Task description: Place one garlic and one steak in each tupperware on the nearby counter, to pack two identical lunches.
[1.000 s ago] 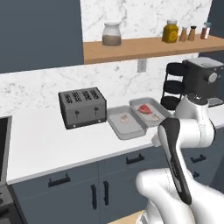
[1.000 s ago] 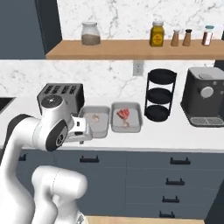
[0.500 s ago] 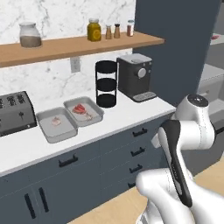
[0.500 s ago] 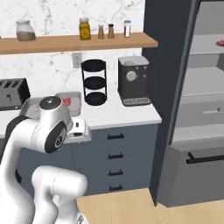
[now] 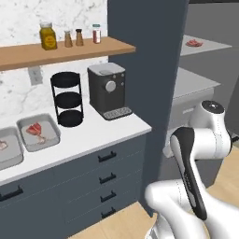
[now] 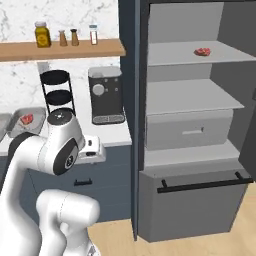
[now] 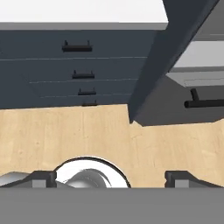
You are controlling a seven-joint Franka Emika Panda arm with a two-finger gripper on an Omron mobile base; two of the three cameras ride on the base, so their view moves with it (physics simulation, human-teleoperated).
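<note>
Two light-grey tupperware trays sit on the white counter (image 5: 93, 135). The right tray (image 5: 38, 133) holds a red steak (image 5: 35, 130); it also shows in the right base view as the tray (image 6: 25, 121) with the steak (image 6: 26, 119). The left tray (image 5: 7, 148) is cut by the picture's edge. Another steak (image 6: 202, 51) lies on the upper shelf of the open fridge (image 6: 192, 100). I cannot make out any garlic. My gripper (image 7: 111, 178) points down at the wooden floor in front of the drawers, open, with nothing between its fingertips (image 7: 43, 177).
A black tiered rack (image 5: 69, 98) and a coffee machine (image 5: 108, 91) stand on the counter right of the trays. A wooden shelf (image 5: 65, 50) carries jars. The fridge's dark side wall (image 5: 140, 93) ends the counter. A lower fridge drawer has a black bar handle (image 6: 200, 182).
The whole picture has shifted left as the base moved right: the toaster has left the views and the open fridge has come in. The gripper stays open.
</note>
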